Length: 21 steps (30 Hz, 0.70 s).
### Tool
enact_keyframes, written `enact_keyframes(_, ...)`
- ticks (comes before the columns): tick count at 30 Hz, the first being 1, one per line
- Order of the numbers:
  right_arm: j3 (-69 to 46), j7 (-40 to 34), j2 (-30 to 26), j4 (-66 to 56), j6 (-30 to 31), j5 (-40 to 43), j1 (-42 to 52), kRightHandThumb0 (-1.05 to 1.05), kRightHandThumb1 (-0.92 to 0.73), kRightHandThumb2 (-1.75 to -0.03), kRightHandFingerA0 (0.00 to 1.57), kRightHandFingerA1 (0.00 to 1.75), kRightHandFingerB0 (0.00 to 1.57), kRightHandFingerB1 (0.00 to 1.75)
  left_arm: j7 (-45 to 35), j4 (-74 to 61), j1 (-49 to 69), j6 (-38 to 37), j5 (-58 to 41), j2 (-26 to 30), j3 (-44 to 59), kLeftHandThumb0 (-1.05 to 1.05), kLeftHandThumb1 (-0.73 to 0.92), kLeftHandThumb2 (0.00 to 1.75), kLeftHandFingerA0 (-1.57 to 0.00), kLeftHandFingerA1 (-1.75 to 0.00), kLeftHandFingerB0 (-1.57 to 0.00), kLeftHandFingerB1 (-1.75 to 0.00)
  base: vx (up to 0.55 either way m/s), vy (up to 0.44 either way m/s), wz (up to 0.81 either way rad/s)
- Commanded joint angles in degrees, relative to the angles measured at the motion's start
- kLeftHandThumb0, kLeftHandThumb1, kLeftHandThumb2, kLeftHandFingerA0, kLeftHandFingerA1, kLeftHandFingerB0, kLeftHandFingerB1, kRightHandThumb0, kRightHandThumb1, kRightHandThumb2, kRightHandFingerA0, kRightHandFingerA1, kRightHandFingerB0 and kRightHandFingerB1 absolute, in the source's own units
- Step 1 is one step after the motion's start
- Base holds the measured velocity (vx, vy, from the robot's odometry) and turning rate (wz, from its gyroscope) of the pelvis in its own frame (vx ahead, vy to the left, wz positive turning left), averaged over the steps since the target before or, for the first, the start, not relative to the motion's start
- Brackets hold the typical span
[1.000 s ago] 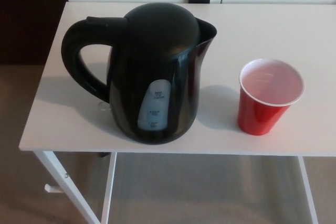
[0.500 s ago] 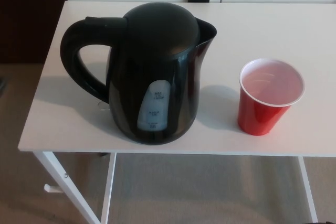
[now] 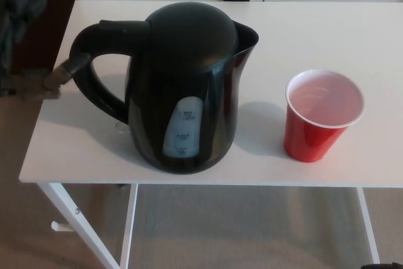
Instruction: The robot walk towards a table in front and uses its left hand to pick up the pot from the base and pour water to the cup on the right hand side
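The black pot [image 3: 186, 86] stands upright on the white desk [image 3: 315, 29], handle pointing left. The red cup [image 3: 321, 114] sits apart to its right. The left hand [image 3: 28, 42] (blurred, finger state unclear) hovers beside the handle.

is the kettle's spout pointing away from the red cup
No, the kettle has its spout on the side facing the red cup, with the handle on the opposite side.
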Motion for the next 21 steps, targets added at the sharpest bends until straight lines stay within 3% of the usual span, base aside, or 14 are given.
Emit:
enact_keyframes(1, -0.66, -0.30, -0.58, -0.56, 1.27, 0.66, -0.55, -0.44, -0.58, -0.72, 0.63, 0.85, 0.48, 0.67, 2.27, 3.01, -1.70, 3.93, 6.37, 1.24, -2.12, -0.53, 0.49, 0.56, -0.14, -0.31, -0.11, -0.26, 0.00, 0.000, 0.00)
enact_keyframes(2, -0.69, -0.28, -0.57, -0.57, 1.19, 0.64, -0.52, -0.44, -0.58, -0.72, 0.63, 0.85, 0.48, 0.67, 1.97, 3.28, -1.79, 4.11, 6.27, 1.11, -2.33, -0.53, 0.49, 0.56, -0.14, -0.31, -0.11, -0.26, 0.00, 0.000, 0.00)
enact_keyframes(3, -0.84, 0.14, -0.56, -0.66, 0.99, 0.83, -0.55, -0.43, -0.58, -0.72, 0.62, 0.85, 0.47, 0.68, 2.03, 3.70, -1.84, 3.85, 6.43, 0.85, -2.56, -0.30, 0.28, 0.85, -0.01, -0.49, 0.00, -0.48, 0.00, 0.000, 0.00)
enact_keyframes(9, -1.31, 0.46, -0.71, -0.56, 0.53, 1.05, -0.69, -0.46, -0.56, -0.73, 0.62, 0.86, 0.47, 0.67, 1.95, 4.13, -1.58, 3.59, 7.23, 0.08, -3.37, -0.31, 0.27, 0.85, -0.01, -0.49, 0.00, -0.48, 0.00, 0.000, 0.00)
enact_keyframes(10, -1.40, 0.53, -0.73, -0.52, 0.68, 1.07, -0.78, -0.45, -0.56, -0.73, 0.62, 0.86, 0.47, 0.67, 1.90, 3.92, -1.34, 3.73, 7.29, -0.02, -3.45, -0.64, 0.42, 0.69, -0.11, -0.38, -0.07, -0.32, 0.00, 0.000, 0.00)
enact_keyframes(11, -1.51, 0.58, -0.81, -0.56, 0.75, 1.09, -0.79, -0.43, -0.56, -0.73, 0.63, 0.86, 0.48, 0.68, 1.86, 3.87, -1.25, 3.79, 7.39, -0.16, -3.57, -0.66, 0.43, 0.69, -0.12, -0.38, -0.07, -0.31, 0.00, 0.000, 0.00)
enact_keyframes(16, -1.88, 0.79, -0.96, -0.67, 0.83, 1.07, -0.59, -0.43, -0.55, -0.72, 0.63, 0.85, 0.48, 0.69, 1.59, 3.08, -0.34, 4.29, 8.21, -0.62, -4.14, -0.65, 0.43, 0.70, -0.11, -0.38, -0.07, -0.31, 0.00, 0.000, 0.00)
enact_keyframes(17, -1.98, 0.84, -0.85, -0.77, 0.79, 1.13, -0.48, -0.43, -0.55, -0.72, 0.62, 0.85, 0.48, 0.70, 1.77, 2.97, -0.22, 4.41, 8.80, -0.72, -4.54, -0.31, 0.29, 0.87, -0.01, -0.48, 0.00, -0.47, 0.00, 0.000, 0.00)
enact_keyframes(20, -2.08, 0.89, -0.79, -0.82, 0.77, 1.11, -0.42, -0.43, -0.55, -0.72, 0.62, 0.85, 0.48, 0.70, 1.79, 2.87, -0.16, 4.54, 9.17, -0.85, -4.65, -0.31, 0.29, 0.87, -0.01, -0.48, 0.00, -0.47, 0.00, 0.000, 0.00)
enact_keyframes(21, -2.03, 1.05, -0.79, -0.87, 0.61, 1.02, -0.30, -0.44, -0.56, -0.74, 0.61, 0.84, 0.46, 0.67, 2.07, 2.94, -0.60, 5.08, 9.54, -1.25, -5.03, -0.60, 0.43, 0.68, -0.16, -0.39, -0.09, -0.34, 0.00, 0.000, 0.00)
